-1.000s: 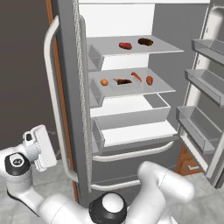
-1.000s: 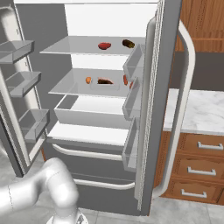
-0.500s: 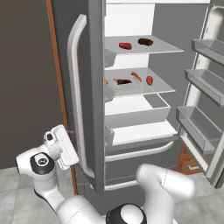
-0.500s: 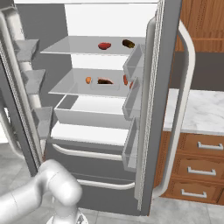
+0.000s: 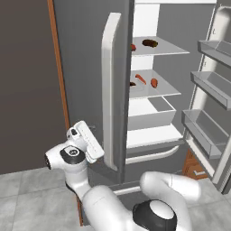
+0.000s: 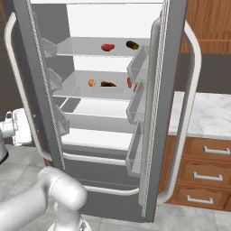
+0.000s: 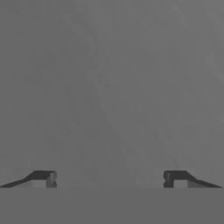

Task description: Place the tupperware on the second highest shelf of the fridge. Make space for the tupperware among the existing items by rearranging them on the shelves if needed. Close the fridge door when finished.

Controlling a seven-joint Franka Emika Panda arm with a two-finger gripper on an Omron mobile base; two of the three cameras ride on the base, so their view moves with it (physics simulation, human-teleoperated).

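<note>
Grey fridge [image 5: 85, 67] door part shut, wood cabinets [image 6: 203, 171] w/ marble counter [image 6: 210, 115], fingers [image 7: 43, 178] spread wide, empty.

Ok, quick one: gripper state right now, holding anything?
Gripper: open, jaws wide apart, nothing between them; it faces the grey fridge door.

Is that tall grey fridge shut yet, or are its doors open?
Open. Both doors of the tall grey fridge stand ajar, and the white interior with its thin glassy shelves shows between them.
</note>
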